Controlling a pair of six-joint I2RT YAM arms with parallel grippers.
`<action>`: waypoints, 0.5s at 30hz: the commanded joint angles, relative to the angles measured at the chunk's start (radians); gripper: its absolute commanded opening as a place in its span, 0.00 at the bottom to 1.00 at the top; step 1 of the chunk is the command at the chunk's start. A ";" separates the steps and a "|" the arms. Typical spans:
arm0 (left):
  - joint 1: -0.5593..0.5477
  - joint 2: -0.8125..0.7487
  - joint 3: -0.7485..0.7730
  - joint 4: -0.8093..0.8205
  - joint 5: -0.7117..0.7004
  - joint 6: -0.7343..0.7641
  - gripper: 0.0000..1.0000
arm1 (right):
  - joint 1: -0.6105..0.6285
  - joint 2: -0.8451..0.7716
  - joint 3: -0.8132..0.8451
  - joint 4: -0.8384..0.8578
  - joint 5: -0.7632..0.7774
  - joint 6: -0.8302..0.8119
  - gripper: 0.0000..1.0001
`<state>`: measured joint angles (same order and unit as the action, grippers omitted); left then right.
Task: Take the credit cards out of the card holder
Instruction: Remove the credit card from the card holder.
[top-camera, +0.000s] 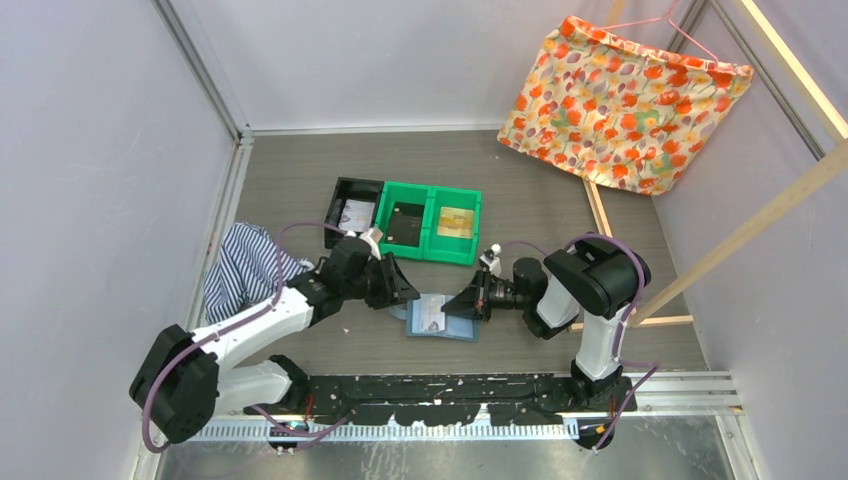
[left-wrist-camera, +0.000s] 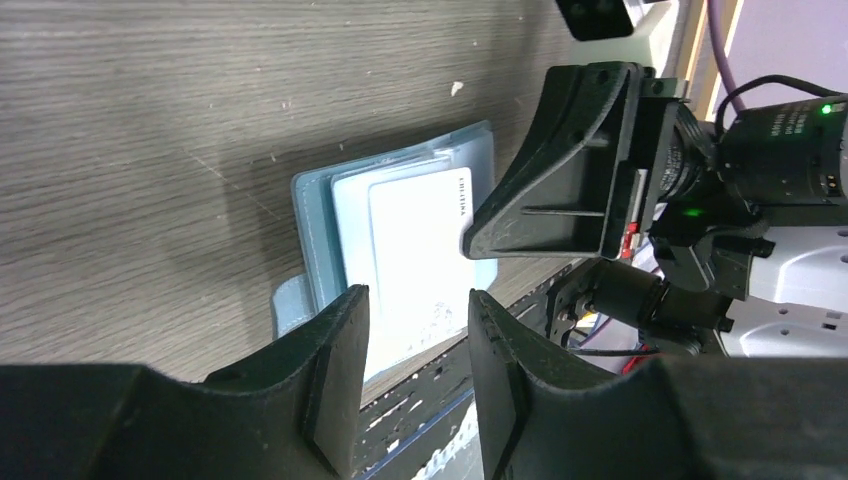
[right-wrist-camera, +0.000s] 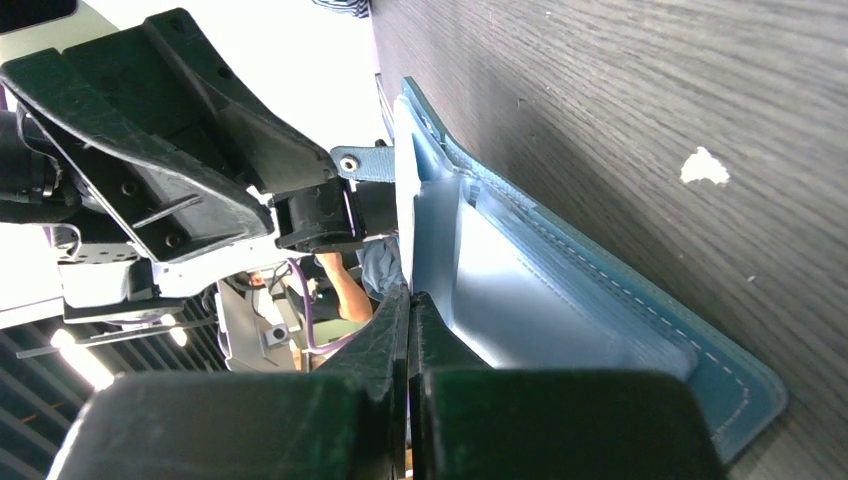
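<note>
The teal card holder (top-camera: 452, 330) lies open on the table between both arms, pale blue inside (right-wrist-camera: 520, 300). A whitish credit card (left-wrist-camera: 415, 255) sits in its clear sleeve and also shows from above (top-camera: 428, 314). My left gripper (left-wrist-camera: 418, 300) hovers open over the holder's far-left corner, with nothing between its fingers. My right gripper (right-wrist-camera: 408, 293) is shut, and its tip (left-wrist-camera: 470, 245) rests on the card's right edge. I see the sleeve's edge between its jaws. The closing tab (right-wrist-camera: 365, 163) sticks out on the left side.
Behind the holder stand a black bin (top-camera: 340, 190) holding something whitish and two joined green bins (top-camera: 432, 195), one with a dark flat thing, one with a yellowish one. A striped cloth (top-camera: 240, 265) lies left. A floral cloth (top-camera: 625, 95) hangs at the back right beside a wooden frame (top-camera: 740, 235).
</note>
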<state>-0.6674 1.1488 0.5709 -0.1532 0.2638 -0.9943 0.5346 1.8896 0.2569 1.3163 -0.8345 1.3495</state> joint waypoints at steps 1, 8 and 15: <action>-0.005 -0.005 0.026 -0.001 0.047 0.054 0.44 | 0.002 -0.005 -0.005 0.069 -0.011 0.005 0.01; -0.005 0.072 0.008 0.120 0.167 0.023 0.45 | 0.002 -0.006 -0.004 0.070 -0.012 0.005 0.01; -0.004 0.144 -0.047 0.261 0.192 -0.052 0.46 | 0.002 -0.010 -0.005 0.069 -0.013 0.003 0.01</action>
<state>-0.6678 1.2789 0.5522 -0.0097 0.4179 -1.0000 0.5346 1.8896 0.2558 1.3167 -0.8352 1.3502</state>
